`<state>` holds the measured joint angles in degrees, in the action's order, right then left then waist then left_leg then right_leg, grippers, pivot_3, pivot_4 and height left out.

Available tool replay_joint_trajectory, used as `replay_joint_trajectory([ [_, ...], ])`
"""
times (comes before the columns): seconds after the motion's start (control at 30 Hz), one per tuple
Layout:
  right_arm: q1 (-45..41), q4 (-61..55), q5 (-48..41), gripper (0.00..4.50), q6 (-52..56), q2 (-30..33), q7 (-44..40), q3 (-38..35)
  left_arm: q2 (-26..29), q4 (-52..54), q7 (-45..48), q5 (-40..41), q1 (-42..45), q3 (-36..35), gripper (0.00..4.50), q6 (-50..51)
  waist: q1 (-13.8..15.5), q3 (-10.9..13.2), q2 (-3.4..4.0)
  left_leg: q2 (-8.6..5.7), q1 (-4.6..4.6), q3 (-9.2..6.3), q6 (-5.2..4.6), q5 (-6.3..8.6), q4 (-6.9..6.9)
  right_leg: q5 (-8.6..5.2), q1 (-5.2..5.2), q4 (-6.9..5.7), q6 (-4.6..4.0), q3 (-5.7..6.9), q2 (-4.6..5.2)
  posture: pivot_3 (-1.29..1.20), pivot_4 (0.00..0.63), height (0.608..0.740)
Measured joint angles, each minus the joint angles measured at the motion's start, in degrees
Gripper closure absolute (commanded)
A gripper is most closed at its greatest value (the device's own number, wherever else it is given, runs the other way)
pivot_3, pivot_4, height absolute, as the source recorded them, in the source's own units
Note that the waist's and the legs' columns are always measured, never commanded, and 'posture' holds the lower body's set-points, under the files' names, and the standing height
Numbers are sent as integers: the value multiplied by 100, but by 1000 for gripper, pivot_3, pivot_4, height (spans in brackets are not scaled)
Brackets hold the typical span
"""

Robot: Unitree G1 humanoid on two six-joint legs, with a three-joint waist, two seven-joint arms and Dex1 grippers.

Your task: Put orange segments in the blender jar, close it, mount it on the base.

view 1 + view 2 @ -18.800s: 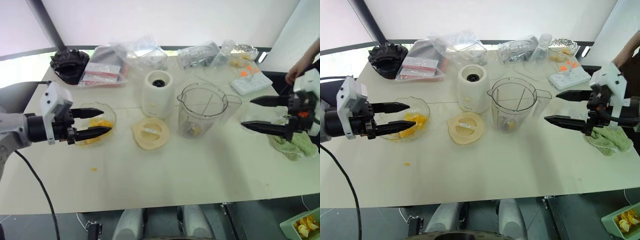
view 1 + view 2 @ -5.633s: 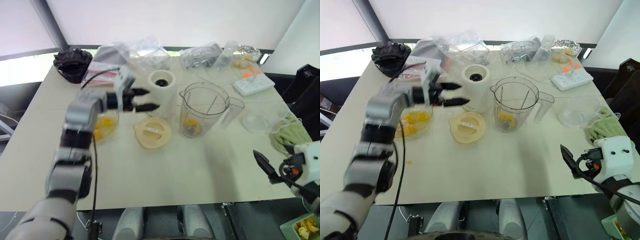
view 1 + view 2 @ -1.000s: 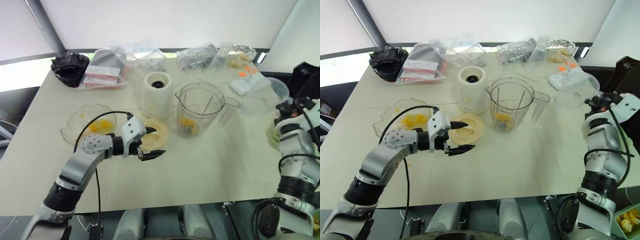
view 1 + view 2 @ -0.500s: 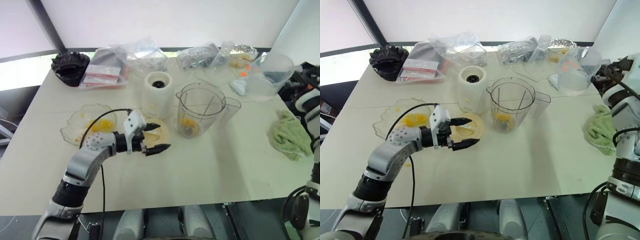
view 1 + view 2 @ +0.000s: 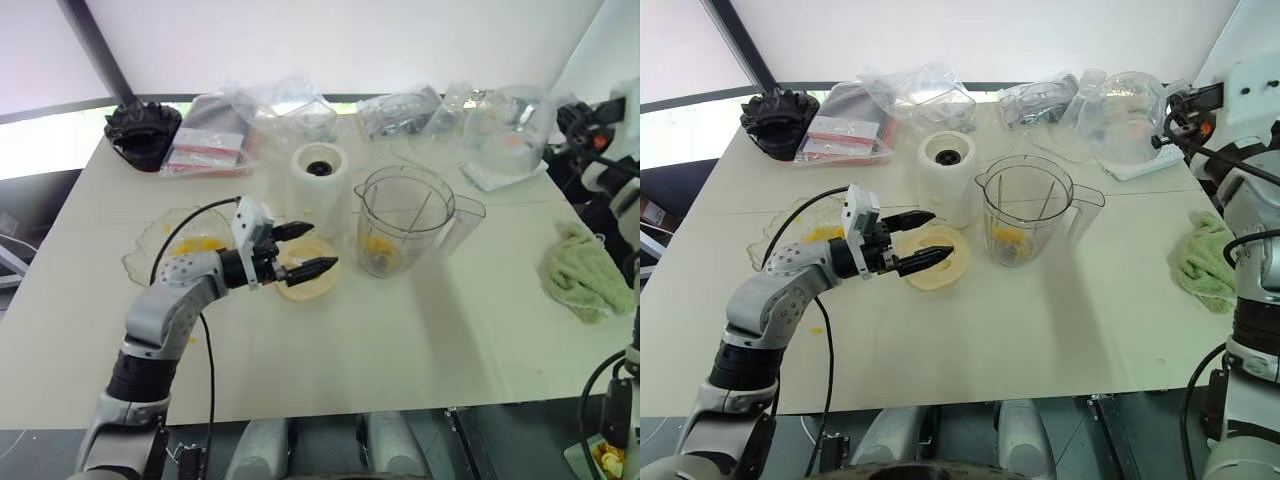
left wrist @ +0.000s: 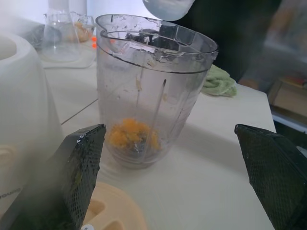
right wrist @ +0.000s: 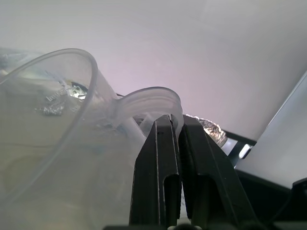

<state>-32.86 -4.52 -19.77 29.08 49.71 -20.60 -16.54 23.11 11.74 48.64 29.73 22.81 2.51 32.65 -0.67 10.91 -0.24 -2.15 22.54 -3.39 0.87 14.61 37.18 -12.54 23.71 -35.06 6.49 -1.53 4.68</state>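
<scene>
Left gripper: jaws apart, above the cream lid, beside the blender jar holding orange segments. Right gripper: jaws clamped on a clear cup, raised near the table's far-right edge.

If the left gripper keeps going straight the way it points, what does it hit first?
Most likely the blender jar, which stands straight ahead between the open jaws of the left gripper; the table between them looks free.

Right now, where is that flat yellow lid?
The lid lies flat on the table in front of the white base, left of the blender jar. The open left gripper hovers over it.
</scene>
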Motion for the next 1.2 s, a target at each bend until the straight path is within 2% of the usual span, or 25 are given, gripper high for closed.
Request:
replay_joint_trajectory([
  [0.73, 189, -428, 1366, 4466, -913, 138, -564, 483, -29, -220, 28, -179, 130, 125, 0, -301, -4, 1, -2, 1, 0, 0, 1, 0, -1, 0, 2, 0, 0, 0, -1, 0, 150, 740],
  [1.2, 237, -426, 1639, 4466, -1121, 122, -700, 494, -21, -237, 98, -287, 130, 131, 0, -344, -2, 2, -3, 1, 0, -1, 1, 0, -2, 0, 2, 0, 0, 0, 0, 0, 150, 740],
])
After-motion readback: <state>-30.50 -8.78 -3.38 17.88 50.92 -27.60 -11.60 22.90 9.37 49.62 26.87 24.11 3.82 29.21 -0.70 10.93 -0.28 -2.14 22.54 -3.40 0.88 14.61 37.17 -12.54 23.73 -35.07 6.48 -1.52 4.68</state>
